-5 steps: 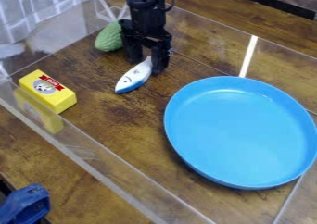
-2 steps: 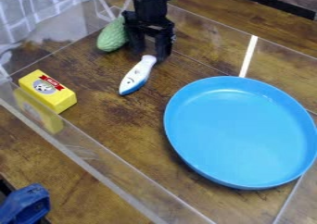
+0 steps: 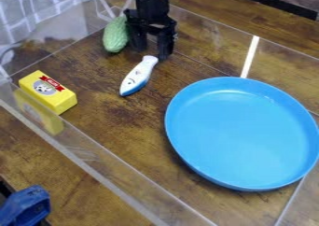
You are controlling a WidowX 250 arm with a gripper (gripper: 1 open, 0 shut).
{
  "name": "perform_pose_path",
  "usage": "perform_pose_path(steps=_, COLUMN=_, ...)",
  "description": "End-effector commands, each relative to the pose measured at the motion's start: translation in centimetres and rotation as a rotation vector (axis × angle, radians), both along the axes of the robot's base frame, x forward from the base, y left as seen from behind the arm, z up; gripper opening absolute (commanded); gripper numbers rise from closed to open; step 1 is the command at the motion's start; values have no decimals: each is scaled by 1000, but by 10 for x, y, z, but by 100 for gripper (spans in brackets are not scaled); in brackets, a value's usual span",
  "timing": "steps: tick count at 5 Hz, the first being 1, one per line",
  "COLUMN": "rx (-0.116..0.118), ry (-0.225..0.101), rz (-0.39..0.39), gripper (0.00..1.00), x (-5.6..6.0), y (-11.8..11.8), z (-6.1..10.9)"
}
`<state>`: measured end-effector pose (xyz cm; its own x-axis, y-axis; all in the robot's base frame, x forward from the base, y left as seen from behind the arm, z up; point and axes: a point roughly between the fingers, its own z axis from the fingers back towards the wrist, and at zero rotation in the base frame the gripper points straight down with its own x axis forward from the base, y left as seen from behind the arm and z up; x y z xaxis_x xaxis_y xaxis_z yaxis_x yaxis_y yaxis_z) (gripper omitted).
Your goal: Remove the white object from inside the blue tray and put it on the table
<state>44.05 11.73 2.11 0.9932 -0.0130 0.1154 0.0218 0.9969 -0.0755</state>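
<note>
The white object (image 3: 137,76) lies on the dark wood table (image 3: 112,127), left of the blue tray (image 3: 243,132) and outside it. It is a small tapered piece with dark marks, pointing down-left. The tray holds nothing. My black gripper (image 3: 152,47) hangs just behind the white object's far end, raised off it, its two fingers spread apart and nothing between them.
A green oval toy (image 3: 115,34) sits beside the gripper on its left. A yellow box (image 3: 45,91) rests near the left edge. Clear acrylic edging runs along the table's front and left sides. A blue item (image 3: 22,207) shows at the bottom left corner.
The gripper has lifted up and back from the white object, which stays on the table where it lay. The jaws remain open.
</note>
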Motion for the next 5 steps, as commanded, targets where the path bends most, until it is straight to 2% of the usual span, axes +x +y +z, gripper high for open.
perform_pose_path(steps=1, rx=-6, ry=14, rz=-86, gripper=100, x=-3, y=1, z=-4)
perform_pose_path(steps=2, rx=-5, ry=9, rz=-168, gripper=100, x=-1, y=-3, z=1)
perform_pose_path(steps=4, rx=-6, ry=0, rz=-217, gripper=100, x=-10, y=-26, z=6)
perform_pose_path(steps=5, rx=-8, ry=-6, rz=-257, gripper=100, x=-8, y=-30, z=15)
